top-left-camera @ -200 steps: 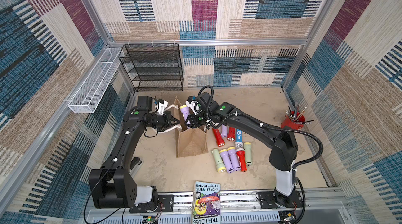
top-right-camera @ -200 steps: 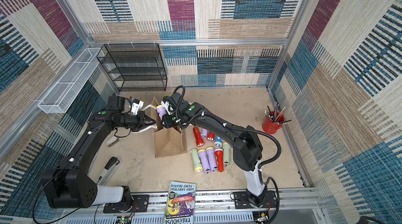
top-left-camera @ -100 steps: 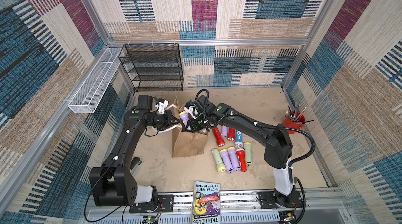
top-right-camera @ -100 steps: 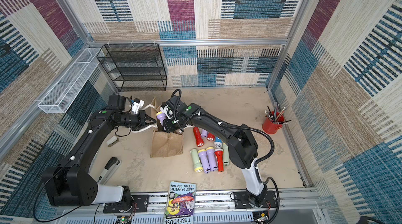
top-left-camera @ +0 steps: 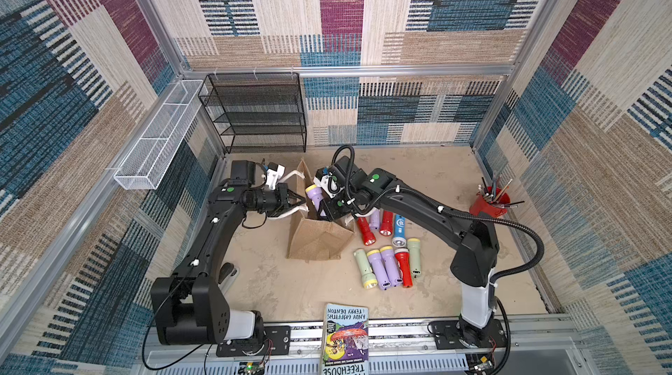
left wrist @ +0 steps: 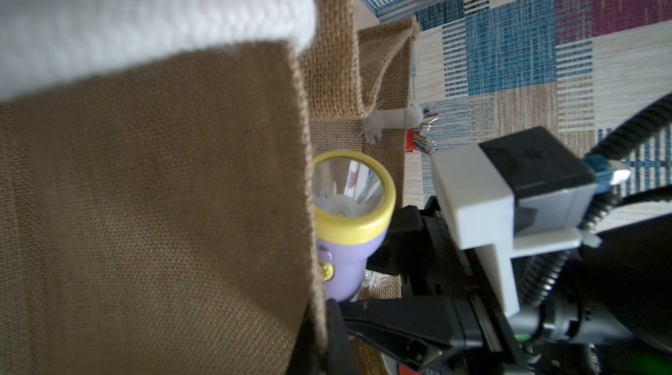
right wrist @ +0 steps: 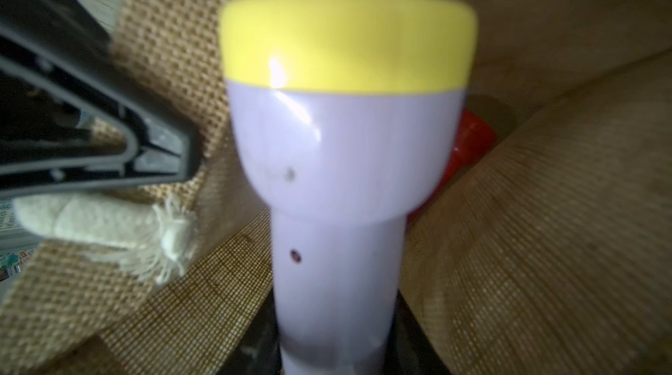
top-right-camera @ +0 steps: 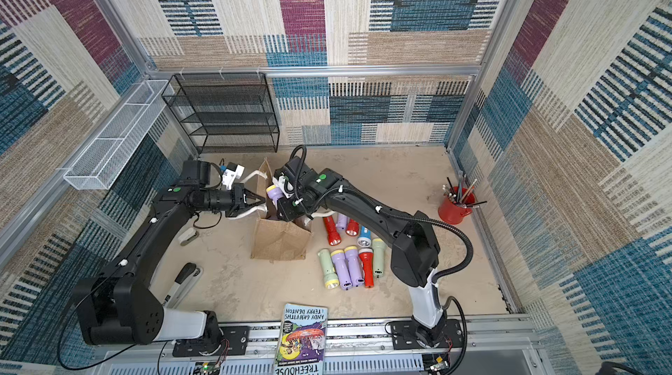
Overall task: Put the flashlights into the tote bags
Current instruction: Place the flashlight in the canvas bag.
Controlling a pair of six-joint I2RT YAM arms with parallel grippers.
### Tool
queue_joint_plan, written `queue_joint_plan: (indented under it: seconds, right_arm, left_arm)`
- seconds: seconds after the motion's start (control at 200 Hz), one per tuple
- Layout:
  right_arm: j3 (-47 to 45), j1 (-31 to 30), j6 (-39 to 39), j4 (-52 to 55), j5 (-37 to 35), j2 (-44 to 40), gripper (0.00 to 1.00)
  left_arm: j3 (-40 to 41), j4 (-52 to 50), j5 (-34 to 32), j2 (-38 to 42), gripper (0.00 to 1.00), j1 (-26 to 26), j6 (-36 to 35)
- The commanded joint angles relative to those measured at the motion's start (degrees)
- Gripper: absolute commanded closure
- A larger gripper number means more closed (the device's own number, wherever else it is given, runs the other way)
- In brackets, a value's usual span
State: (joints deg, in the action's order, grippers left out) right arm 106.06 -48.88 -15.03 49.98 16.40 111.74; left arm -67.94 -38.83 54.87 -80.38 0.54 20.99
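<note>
A two-armed robot is mid-way through dropping one flashlight into a tan burlap tote bag [top-left-camera: 320, 242] that sits on the sandy table [top-left-camera: 291, 289]. The left tool [top-left-camera: 296, 204] is pressed together on the bag's rim beside a white rope handle [left wrist: 145, 20], holding the mouth open. The right tool [top-left-camera: 329, 209] pinches the tail of a lilac flashlight [top-left-camera: 313, 195], its yellow head raised in the bag's mouth. The next move probably calls for lowering and releasing it, then reaching for the loose flashlights [top-left-camera: 391, 267] just beside the bag.

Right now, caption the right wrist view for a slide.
Yellow-headed lilac flashlight at the mouth of the burlap tote bag, whose rim the left end effector pinches.
</note>
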Motion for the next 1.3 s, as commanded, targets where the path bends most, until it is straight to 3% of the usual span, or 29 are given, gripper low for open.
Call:
queue_joint_plan:
  seconds: [0.0, 0.085, 0.28, 0.766, 1.292]
  right_arm:
    - [1.80, -0.11, -1.22, -2.68, 5.75, 1.67, 0.79]
    - [3.78, -0.16, -2.33, -3.64, 9.08, 4.39, 0.79]
    - [6.61, -0.12, -3.25, -1.99, 8.47, 9.42, 0.79]
    - [0.39, -0.16, -3.81, -3.13, 3.81, 13.71, 0.77]
    - [1.55, -0.06, -2.14, -1.32, 4.41, 13.09, 0.48]
  left_arm:
    - [0.55, 4.46, 7.27, -0.68, 1.00, 0.04, -0.85]
    - [0.72, 4.15, 8.22, -0.79, 1.00, 0.06, -1.68]
    - [-0.01, -0.60, 7.98, -0.90, 1.00, -0.01, -5.05]
    - [0.14, -3.38, 4.75, -1.80, 1.00, -0.10, -6.05]
    - [-0.65, -6.18, 1.83, -2.87, 1.00, -0.18, -7.47]
